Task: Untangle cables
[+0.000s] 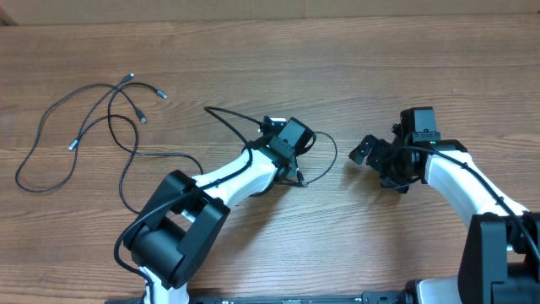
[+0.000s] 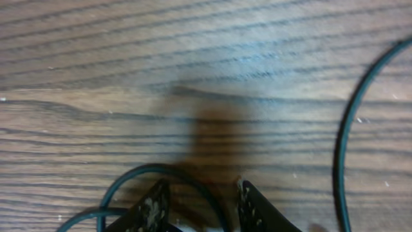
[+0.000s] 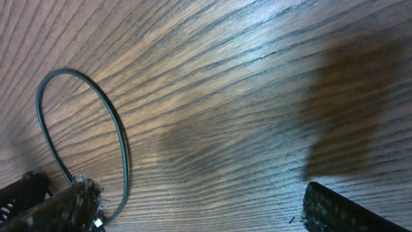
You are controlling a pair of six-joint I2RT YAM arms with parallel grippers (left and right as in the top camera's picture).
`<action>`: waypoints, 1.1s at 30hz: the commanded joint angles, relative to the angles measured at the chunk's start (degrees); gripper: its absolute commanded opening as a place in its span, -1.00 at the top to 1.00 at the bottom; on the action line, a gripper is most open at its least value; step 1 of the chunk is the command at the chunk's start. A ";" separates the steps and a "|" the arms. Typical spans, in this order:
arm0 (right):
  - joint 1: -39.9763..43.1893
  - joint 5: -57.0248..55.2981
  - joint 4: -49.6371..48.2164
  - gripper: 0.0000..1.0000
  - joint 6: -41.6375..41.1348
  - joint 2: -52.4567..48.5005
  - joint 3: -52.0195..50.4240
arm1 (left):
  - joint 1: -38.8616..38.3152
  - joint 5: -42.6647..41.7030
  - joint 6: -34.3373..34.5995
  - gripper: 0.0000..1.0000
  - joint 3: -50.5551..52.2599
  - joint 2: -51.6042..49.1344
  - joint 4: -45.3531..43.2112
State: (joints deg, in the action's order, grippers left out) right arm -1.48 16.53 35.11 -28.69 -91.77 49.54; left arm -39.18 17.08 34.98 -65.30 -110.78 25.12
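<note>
Several thin black cables (image 1: pixel 93 127) with small silver plugs lie looped and crossing at the left of the table. Another cable (image 1: pixel 226 118) runs under my left gripper (image 1: pixel 289 152) and loops out to its right. In the left wrist view the gripper (image 2: pixel 199 209) stands low over the wood, jaws apart. A dark cable loop (image 2: pixel 154 169) curves between the fingers (image 2: pixel 151 206) without being pinched, and a second strand (image 2: pixel 344 129) arcs at the right. My right gripper (image 1: pixel 367 152) (image 3: pixel 206 212) is wide open and holds nothing. A cable loop (image 3: pixel 84 129) lies beside its left finger (image 3: pixel 64 206).
The wooden table (image 1: pixel 337 67) stretches bare toward the back and right. The two arms' white links reach in from the front edge, left (image 1: pixel 219 177) and right (image 1: pixel 460 181). About a hand's width separates the two grippers.
</note>
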 commanded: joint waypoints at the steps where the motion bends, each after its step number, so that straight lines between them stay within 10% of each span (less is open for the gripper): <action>1: 0.11 0.17 -0.28 -1.00 0.04 0.24 0.35 | 0.15 -3.10 -2.43 0.28 0.44 3.17 0.57; 10: 0.11 0.17 -0.28 -1.00 0.04 0.24 0.35 | -0.13 -10.32 0.42 0.00 0.44 13.55 0.76; 33: 0.11 0.17 -0.28 -1.00 0.04 0.24 0.35 | -1.03 -26.08 5.75 0.07 0.66 2.67 4.24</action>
State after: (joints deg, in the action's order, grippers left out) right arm -1.50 16.53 35.11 -28.67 -91.77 49.54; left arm -39.53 -7.33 39.99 -64.86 -107.70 29.02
